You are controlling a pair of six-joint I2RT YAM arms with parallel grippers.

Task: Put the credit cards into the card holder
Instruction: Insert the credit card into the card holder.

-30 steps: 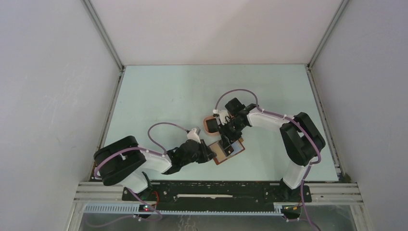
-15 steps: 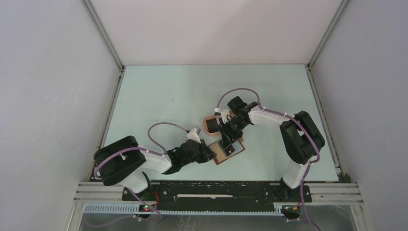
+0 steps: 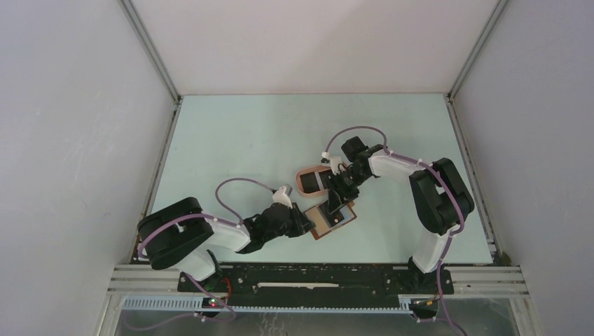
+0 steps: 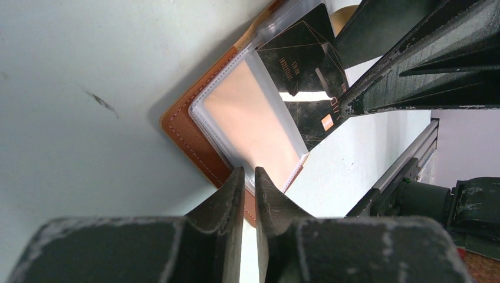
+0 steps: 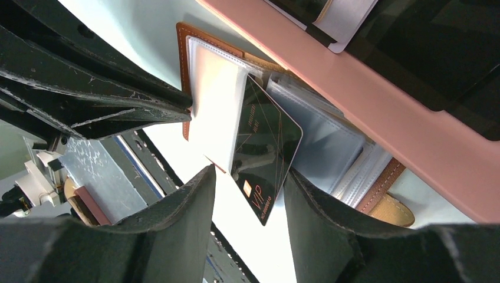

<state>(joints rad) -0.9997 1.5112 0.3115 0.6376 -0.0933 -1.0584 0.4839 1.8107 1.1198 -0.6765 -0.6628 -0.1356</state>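
Right gripper (image 5: 249, 177) drawn back rightward, jaws spread wider, clear of the black credit card (image 5: 265, 156) half tucked in a clear pocket, open card holder (image 3: 335, 218) at lower centre, left gripper (image 4: 249, 177) pinching its edge, pink tray (image 3: 312, 180) just beyond, pale worktop (image 3: 245, 140).

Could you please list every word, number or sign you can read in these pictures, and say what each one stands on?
"VIP": gold letters on the black card, near its chip, right wrist view.
Small line beside "VIP" on the same card: too small to read.
Gold lettering mid-card, both wrist views: too blurred to read.
Cards in the pink tray: no text shows.
Top view: nothing legible.
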